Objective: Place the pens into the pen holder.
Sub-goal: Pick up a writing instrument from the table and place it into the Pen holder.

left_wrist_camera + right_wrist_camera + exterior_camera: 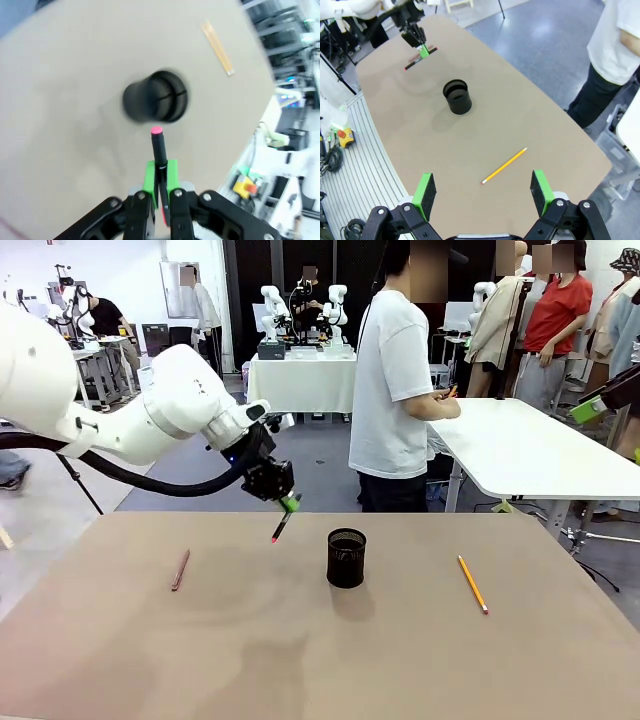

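Beside pen holder (346,558), black pen (284,521), apparently outside

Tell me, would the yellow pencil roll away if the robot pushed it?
Probably a little: the yellow pencil is slim and lies flat on the smooth table. It looks straight and stiff, so it likely won't bend. Being so thin, it's probably light.

A robotics lab or test hall: a white robot arm (150,420) reaches over a plain brown desk (300,640). White worktables (530,445) stand on a grey polished floor (320,465). Cables (330,155) trail below, and a yellow emergency-stop box (243,186) sits beside the desk.
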